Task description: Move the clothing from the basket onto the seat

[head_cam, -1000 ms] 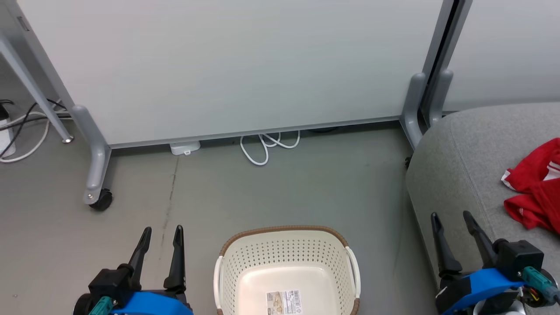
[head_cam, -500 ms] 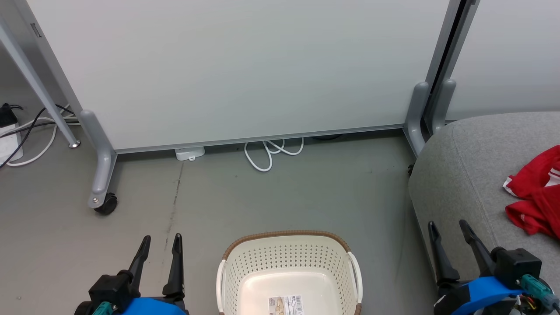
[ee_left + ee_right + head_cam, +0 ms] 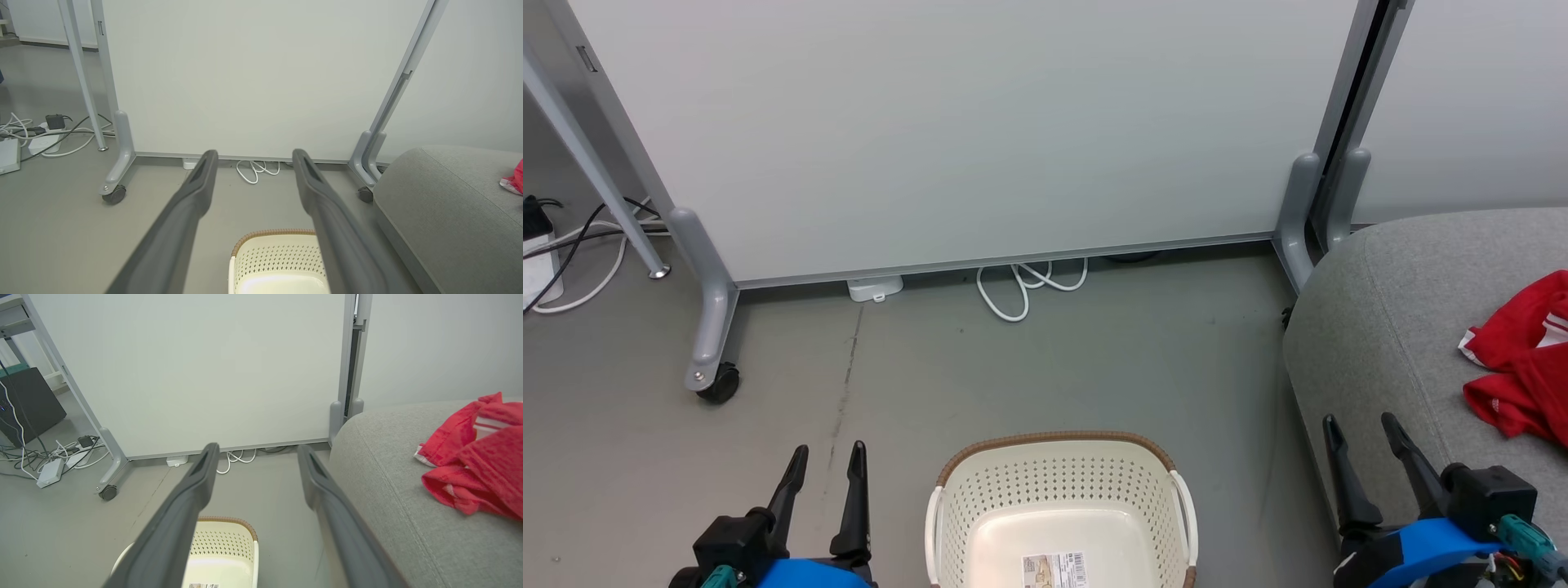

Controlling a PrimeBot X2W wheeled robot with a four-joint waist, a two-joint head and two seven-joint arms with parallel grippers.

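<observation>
The cream-white basket (image 3: 1058, 482) with its brown rim stands on the floor at the bottom centre, holding nothing but a barcode sticker (image 3: 1054, 569). Red clothing (image 3: 1523, 371) with white trim lies bunched on the grey seat (image 3: 1380, 327) at the right, and it shows bigger in the right wrist view (image 3: 474, 465). My left gripper (image 3: 823, 456) is open to the left of the basket, with nothing between its fingers. My right gripper (image 3: 1361, 426) is open over the seat's front edge, left of the clothing. The basket also appears below each wrist's fingers (image 3: 278, 261) (image 3: 222, 547).
A pale partition panel (image 3: 964, 122) on grey wheeled feet (image 3: 715, 380) closes off the back. White cable loops (image 3: 1021, 286) lie under it, and more cables with power blocks (image 3: 547, 253) sit at the far left. Bare grey floor (image 3: 1094, 359) stretches between basket and panel.
The head camera tilted, so the whole picture slid down a little. Both grippers stay open and hold their places beside the basket. The clothing has not moved on the seat.
</observation>
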